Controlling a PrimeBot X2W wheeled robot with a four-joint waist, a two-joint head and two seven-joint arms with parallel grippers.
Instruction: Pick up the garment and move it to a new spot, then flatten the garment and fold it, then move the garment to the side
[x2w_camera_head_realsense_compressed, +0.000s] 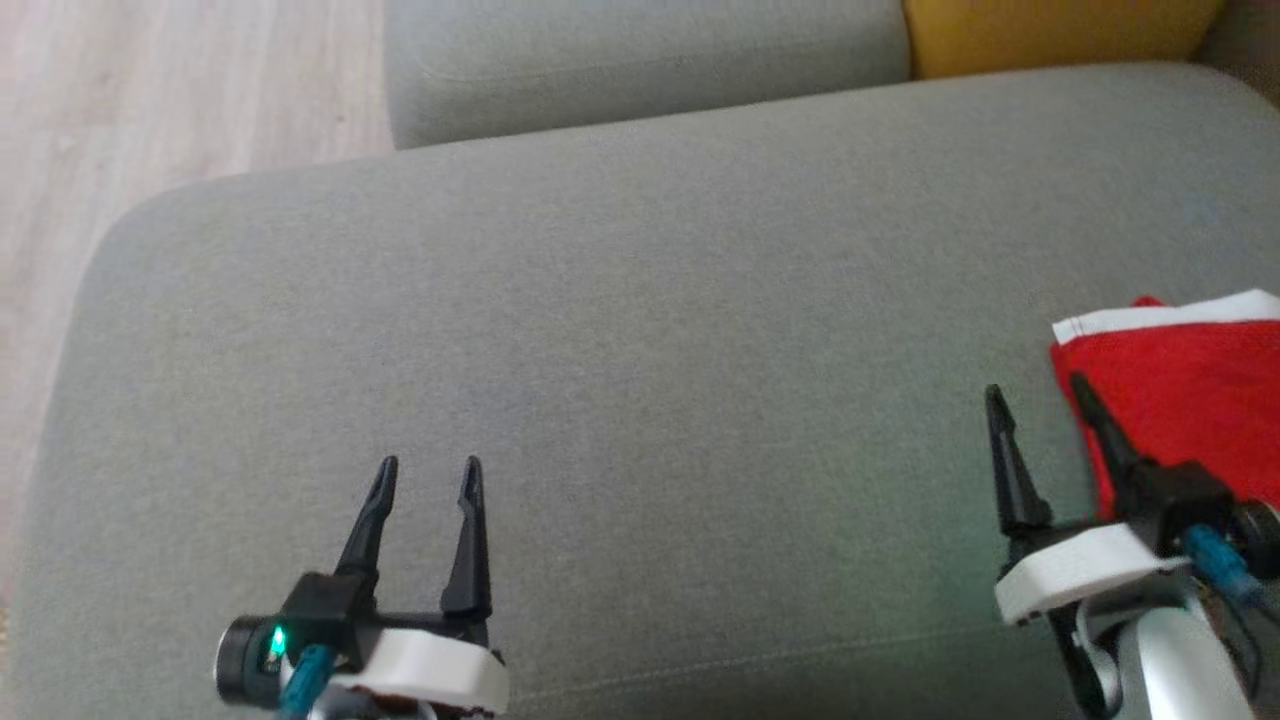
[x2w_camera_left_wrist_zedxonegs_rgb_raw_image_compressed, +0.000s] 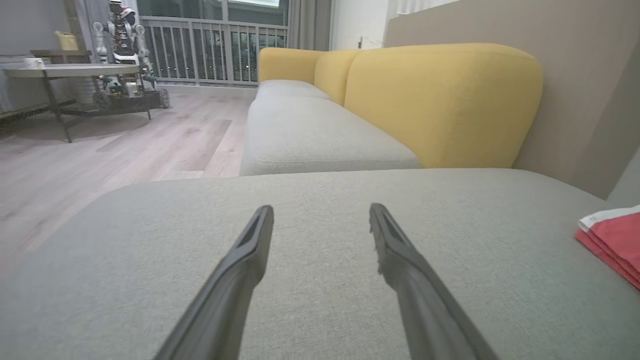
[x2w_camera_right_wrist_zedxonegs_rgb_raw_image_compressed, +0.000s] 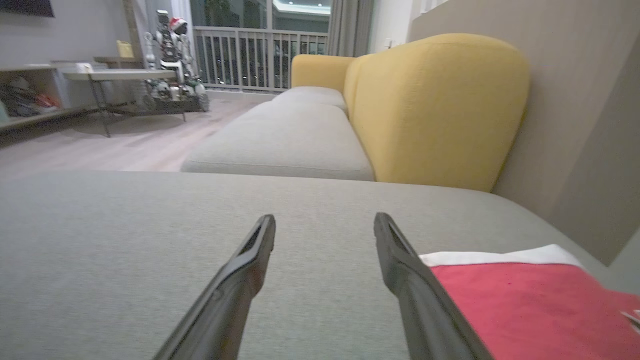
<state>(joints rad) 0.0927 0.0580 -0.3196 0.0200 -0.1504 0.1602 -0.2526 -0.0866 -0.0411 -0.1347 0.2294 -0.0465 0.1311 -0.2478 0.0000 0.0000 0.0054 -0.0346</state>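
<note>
In the head view, the garment (x2w_camera_head_realsense_compressed: 1185, 400), red with a white band, is seen folded at the far right of the grey sofa seat (x2w_camera_head_realsense_compressed: 640, 300), partly cut off by the frame. The right jaws are spread, and one of them crosses the garment's near left edge. Whether cloth is touched there cannot be told. The left jaws are spread too, held over bare seat well apart from the garment. Nothing is gripped by either pair.

In the left wrist view, the garment (x2w_camera_left_wrist_zedxonegs_rgb_raw_image_compressed: 612, 240) is shown as stacked layers at the right margin. These layers could be peeled apart if a tip were caught between them.

In the right wrist view, the right-hand one of the right jaws is laid along the left edge of the garment (x2w_camera_right_wrist_zedxonegs_rgb_raw_image_compressed: 520, 305). If the arm were swung sideways or drawn back low, that edge could be snagged and the fold dragged open or skewed. The garment appears close to the seat's edge, so a push that way could send it off the sofa.
</note>
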